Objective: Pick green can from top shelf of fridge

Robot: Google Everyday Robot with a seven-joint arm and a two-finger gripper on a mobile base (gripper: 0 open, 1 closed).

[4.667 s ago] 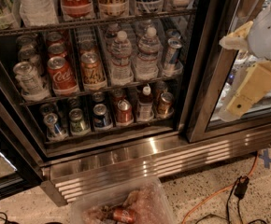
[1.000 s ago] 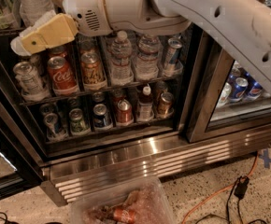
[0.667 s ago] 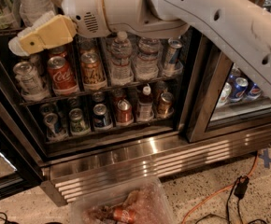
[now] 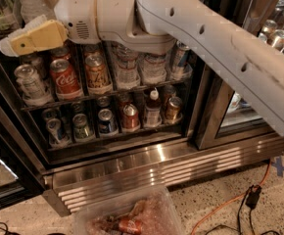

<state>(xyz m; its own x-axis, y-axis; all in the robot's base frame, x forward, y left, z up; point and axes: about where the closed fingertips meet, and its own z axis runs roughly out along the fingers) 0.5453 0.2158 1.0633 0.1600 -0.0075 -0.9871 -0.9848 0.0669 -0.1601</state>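
Observation:
The fridge (image 4: 132, 163) fills the view. The green can (image 4: 28, 82), pale with green streaks, stands at the left end of the top shelf (image 4: 103, 94), in a white holder. A red Coca-Cola can (image 4: 65, 77) and an orange-brown can (image 4: 97, 72) stand to its right. My gripper (image 4: 23, 17) is open, with yellow fingers (image 4: 34, 39). It hovers at the upper left, to the right of the green can and apart from it. My white arm crosses from the right and hides part of the row above.
Water bottles (image 4: 127, 67) stand right of the cans. A lower rack holds small cans (image 4: 107, 121). A steel door frame (image 4: 210, 106) divides off a right compartment with more cans (image 4: 274, 31). A clear plastic tub (image 4: 127, 219) and an orange cable (image 4: 230, 199) lie on the floor.
The arm swung from the right side of the fridge across to the upper left. Over the last second the gripper shifted only slightly left. The cans have not moved.

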